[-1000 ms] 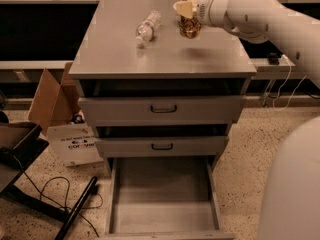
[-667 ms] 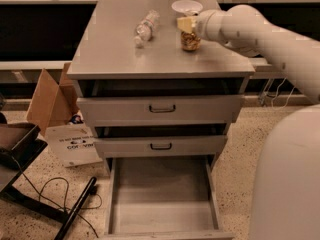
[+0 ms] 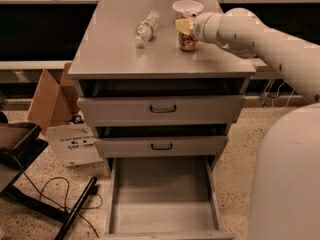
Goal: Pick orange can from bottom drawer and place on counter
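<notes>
One orange can (image 3: 188, 43) stands upright on the table (image 3: 115, 54), toward the back right of that grey top, well in from the front edge. Tool (image 3: 184, 26) sits right at the can's upper end, covering its top from the camera. Whether it grips the can or merely rests against it cannot be told, but it is partly open. White arm (image 3: 250, 31) reaches in from the right and slopes down toward the lower right of the view. Just behind the can, near the table's back edge, is a white bowl (image 3: 187, 6). To the can's left, apart from it, a clear water bottle (image 3: 148, 25) lies on its side, cap end toward the front. Below the table, the upper drawer (image 3: 163, 109) and middle drawer (image 3: 161, 146) are closed or nearly so, each with a dark handle. Bottom drawer (image 3: 160, 204) is pulled far out over the floor, its plain grey floor in view. Left of the cabinet, an open cardboard box (image 3: 47, 101) leans beside a white printed carton (image 3: 75, 145), with a black cable (image 3: 45, 189) looping on the speckled floor in front of them. Robot's white body (image 3: 287, 184) fills the lower right.
</notes>
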Available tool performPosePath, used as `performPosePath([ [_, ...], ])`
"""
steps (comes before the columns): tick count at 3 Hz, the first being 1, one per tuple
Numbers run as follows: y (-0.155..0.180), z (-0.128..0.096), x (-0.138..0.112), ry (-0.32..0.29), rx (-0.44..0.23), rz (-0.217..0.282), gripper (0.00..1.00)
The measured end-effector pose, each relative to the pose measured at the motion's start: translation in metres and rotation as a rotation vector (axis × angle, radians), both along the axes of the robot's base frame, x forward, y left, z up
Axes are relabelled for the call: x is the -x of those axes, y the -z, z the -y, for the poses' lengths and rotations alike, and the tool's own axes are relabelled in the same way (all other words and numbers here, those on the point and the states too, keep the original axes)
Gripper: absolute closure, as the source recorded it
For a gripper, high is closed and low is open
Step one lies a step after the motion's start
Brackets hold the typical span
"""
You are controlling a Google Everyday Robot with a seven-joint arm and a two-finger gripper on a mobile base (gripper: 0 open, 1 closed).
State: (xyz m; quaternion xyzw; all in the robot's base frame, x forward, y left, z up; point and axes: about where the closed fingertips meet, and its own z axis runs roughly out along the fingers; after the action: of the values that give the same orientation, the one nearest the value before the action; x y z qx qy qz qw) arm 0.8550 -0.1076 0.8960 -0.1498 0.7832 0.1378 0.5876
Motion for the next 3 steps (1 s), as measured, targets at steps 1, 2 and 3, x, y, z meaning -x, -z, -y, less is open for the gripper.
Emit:
performPosePath([
  [1, 0.0, 0.0, 0.0, 0.0, 0.0, 0.0, 0.33],
  [2, 0.0, 0.0, 0.0, 0.0, 0.0, 0.0, 0.09],
  [3, -0.025, -0.008, 0.01, -0.053, -0.019, 0.012, 0.0],
])
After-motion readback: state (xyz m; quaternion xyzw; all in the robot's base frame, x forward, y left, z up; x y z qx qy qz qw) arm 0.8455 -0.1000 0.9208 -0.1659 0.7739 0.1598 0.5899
